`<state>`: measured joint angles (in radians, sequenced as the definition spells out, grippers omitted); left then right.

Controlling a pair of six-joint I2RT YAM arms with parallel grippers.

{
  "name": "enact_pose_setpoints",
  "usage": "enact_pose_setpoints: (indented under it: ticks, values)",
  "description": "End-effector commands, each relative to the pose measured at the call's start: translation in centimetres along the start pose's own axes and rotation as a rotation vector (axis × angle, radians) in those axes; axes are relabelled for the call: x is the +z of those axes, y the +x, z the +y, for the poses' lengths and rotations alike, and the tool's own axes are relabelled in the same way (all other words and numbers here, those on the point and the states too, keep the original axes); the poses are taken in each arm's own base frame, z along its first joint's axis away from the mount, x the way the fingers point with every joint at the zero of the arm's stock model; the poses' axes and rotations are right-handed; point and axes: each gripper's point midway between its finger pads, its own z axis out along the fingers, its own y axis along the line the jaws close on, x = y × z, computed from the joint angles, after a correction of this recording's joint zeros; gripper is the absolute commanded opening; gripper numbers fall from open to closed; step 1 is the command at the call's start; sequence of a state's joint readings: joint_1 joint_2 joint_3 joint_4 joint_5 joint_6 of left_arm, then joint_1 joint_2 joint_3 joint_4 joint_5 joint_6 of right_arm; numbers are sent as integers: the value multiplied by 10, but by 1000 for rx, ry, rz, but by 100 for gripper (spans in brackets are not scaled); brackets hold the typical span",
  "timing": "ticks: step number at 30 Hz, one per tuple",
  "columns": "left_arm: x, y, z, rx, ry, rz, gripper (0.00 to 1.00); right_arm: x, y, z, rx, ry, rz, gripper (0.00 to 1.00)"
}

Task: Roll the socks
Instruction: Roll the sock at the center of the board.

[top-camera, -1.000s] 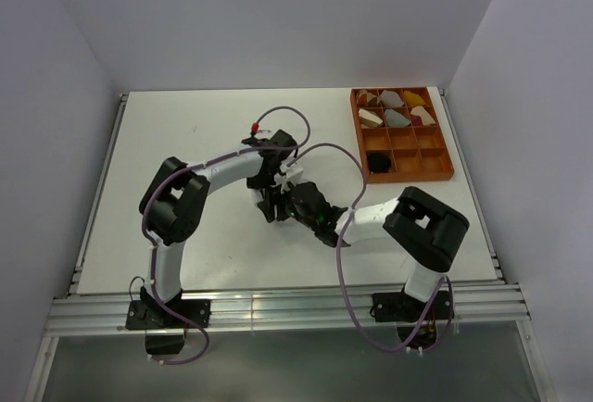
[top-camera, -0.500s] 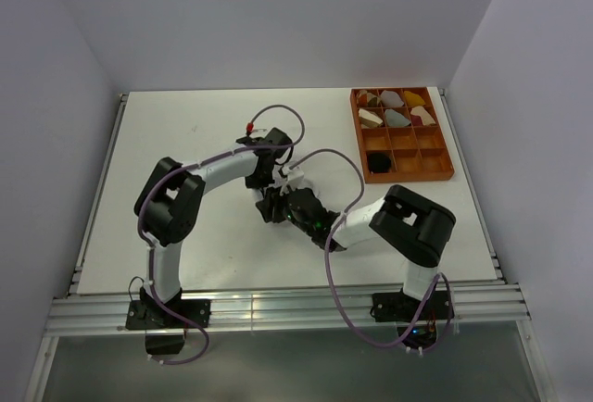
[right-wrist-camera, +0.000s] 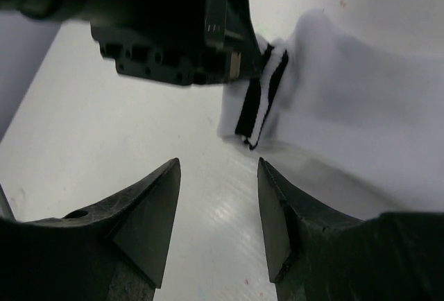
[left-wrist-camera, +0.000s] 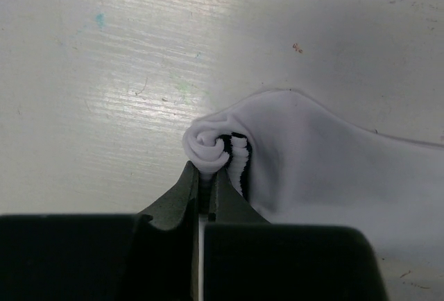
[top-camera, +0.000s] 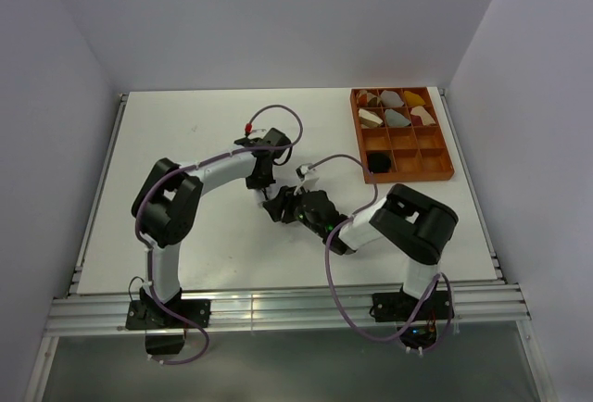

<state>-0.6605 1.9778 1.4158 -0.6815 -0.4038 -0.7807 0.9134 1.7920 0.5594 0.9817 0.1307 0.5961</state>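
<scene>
**Left gripper (left-wrist-camera: 206,179) pinched shut on sock cuff; right gripper (right-wrist-camera: 218,169) open, empty**

Left gripper: jaws fully closed on the cuff end of the white sock (left-wrist-camera: 326,169). Left wrist view shows the cuff wound into a tight little roll (left-wrist-camera: 208,145) sitting right at the fingertips, with the black cuff stripes showing just beside it. The rest of the sock lies flat on the white table (left-wrist-camera: 104,72), trailing off to the right of that view.

Right gripper: jaws about half open, nothing between them but bare table. It hovers low, close to the striped cuff (right-wrist-camera: 258,100), not touching it.

Top view: both grippers meet near mid-table, and the arms hide most of the sock. Orange tray (top-camera: 404,178) sits far right, well apart. A black bundle (top-camera: 377,161) lies in its near-left compartment; I cannot tell what it is.
</scene>
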Motion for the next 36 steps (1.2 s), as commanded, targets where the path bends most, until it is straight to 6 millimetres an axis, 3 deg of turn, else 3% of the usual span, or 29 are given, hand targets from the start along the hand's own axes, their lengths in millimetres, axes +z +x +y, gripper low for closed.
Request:
enact_pose_setpoints:
  ticks: [1, 13, 22, 27, 33, 36]
  values:
    - [-3, 11, -8, -29, 56, 47, 0, 13, -31, 14, 49, -44, -92, 56]
    - [-7, 8, -7, -49, 72, 45, 0, 38, -31, 9, 74, -38, -70, 55]
    - [-8, 7, -8, -53, 76, 41, 0, 48, -13, -3, 78, -9, -22, 50]
    - [-8, 5, -10, -63, 87, 39, 0, 46, -1, -21, 116, 46, 12, 33]
    - [-14, 2, -14, -85, 118, 25, 0, 44, 10, -37, 201, 84, 48, 2]
    - [-20, -3, -14, -109, 140, 1, 1, 37, 16, -49, 247, 102, 58, 0]
